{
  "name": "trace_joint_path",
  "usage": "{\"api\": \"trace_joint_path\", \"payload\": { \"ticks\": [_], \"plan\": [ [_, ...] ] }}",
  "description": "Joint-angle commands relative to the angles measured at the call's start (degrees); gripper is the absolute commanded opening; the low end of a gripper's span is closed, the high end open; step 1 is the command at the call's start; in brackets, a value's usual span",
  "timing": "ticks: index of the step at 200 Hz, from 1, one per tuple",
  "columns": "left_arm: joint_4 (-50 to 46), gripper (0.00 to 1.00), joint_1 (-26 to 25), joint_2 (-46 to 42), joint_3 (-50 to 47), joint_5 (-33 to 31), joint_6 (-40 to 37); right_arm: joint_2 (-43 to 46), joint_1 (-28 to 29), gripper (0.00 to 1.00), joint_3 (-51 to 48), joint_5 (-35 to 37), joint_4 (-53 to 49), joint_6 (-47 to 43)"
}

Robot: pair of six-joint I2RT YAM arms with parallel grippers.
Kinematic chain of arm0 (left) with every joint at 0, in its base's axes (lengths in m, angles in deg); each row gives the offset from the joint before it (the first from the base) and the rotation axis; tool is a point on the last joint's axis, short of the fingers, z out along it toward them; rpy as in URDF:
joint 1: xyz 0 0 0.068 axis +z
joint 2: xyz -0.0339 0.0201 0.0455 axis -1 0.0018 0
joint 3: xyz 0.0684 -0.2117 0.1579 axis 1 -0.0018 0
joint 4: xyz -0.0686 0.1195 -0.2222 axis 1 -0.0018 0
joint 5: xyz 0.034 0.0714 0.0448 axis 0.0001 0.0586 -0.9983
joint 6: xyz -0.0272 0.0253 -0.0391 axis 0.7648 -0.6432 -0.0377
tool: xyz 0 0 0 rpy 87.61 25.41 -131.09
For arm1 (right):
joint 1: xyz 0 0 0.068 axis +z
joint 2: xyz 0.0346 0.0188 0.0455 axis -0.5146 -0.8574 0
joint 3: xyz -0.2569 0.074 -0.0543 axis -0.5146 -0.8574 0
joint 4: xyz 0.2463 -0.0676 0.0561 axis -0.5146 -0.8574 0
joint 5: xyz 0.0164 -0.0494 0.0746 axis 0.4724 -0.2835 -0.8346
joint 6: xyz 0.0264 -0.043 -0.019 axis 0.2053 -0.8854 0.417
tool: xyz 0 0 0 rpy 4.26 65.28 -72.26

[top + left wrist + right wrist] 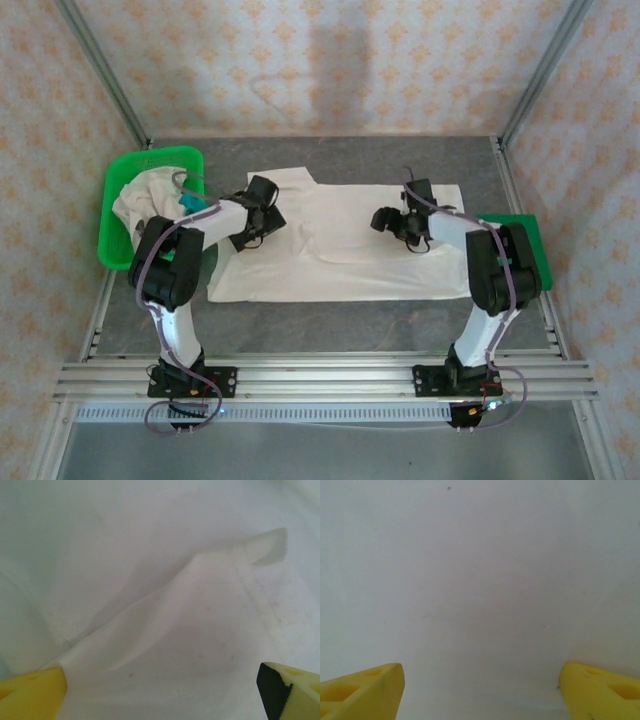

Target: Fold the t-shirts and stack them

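Right now a cream t-shirt (pixel 340 255) lies spread flat across the middle of the tabletop (pixel 330 320), a raised fold (pixel 200 580) in it under the left fingers (pixel 266 203), which stand wide and hold nothing. The right fingers (pixel 392 222) hang low over its smooth right half, also parted wide and empty. More shirts (pixel 130 205) sit heaped in the green basket (pixel 150 156) at the far left, a green mat (pixel 525 222) at right
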Motion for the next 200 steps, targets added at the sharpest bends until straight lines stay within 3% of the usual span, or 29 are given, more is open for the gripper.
{"api": "trace_joint_path", "payload": {
  "ticks": [1, 22, 60, 101, 139, 162, 200],
  "plan": [
    [-0.73, 1.0, -0.71, -2.67, -2.76, -1.21, 1.84, 2.31, 0.83, 0.82, -4.37, 0.14, -1.26, 2.59],
    [-1.54, 1.0, -1.01, -3.38, -0.75, -1.56, 1.52, 2.79, 0.91, 0.82, -3.28, 0.15, -1.65, 1.01],
    [-7.46, 1.0, -1.02, -0.45, 12.59, -5.72, -0.02, 3.66, 0.91, 0.82, 2.2, -0.19, -2.83, -0.64],
    [-15.93, 0.97, 1.02, 10.57, 30.93, -10.41, -0.24, 5.81, 0.87, 0.82, 3.72, -0.86, -2.93, -0.73],
    [-21.56, 0.85, 3.19, 21.57, 45.92, -9.85, 0.0, 7.08, 0.9, 0.82, 2.78, -0.31, -3.27, -1.14],
    [-24.19, 0.71, 3.93, 28.08, 54.13, -8.67, 0.34, 6.94, 0.91, 0.82, 2.27, -0.48, -3.03, -0.97],
    [-31.87, 0.64, 4.67, 37.8, 69.26, -10.76, 0.0, 6.92, 0.91, 0.82, 1.94, -1.26, -2.7, -0.6]
  ]
}}
